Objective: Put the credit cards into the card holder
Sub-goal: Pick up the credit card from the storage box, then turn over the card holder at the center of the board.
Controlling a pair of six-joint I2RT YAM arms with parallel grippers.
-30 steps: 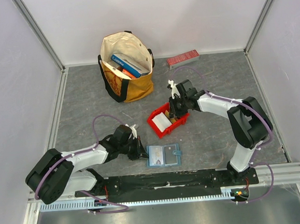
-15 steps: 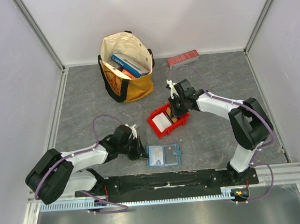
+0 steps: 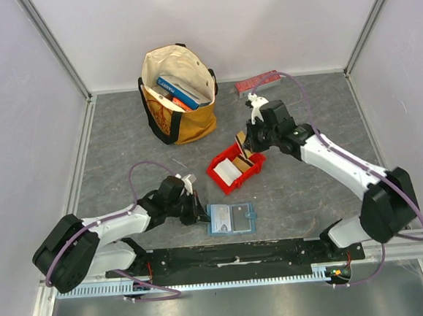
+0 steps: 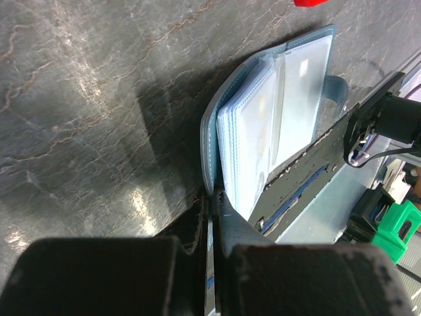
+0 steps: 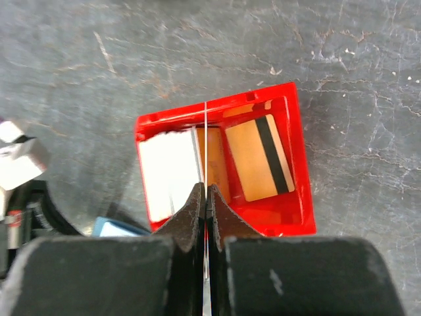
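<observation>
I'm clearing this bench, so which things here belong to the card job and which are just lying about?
Job: card holder, gripped by left pincer; credit cards in red bin; lifted card in right pincer.
Lying about: tote bag; long red box.

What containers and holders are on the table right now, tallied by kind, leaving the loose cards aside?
Tote bag: 1
Red bin: 1
Card holder: 1
Long red box: 1
Total: 4
</observation>
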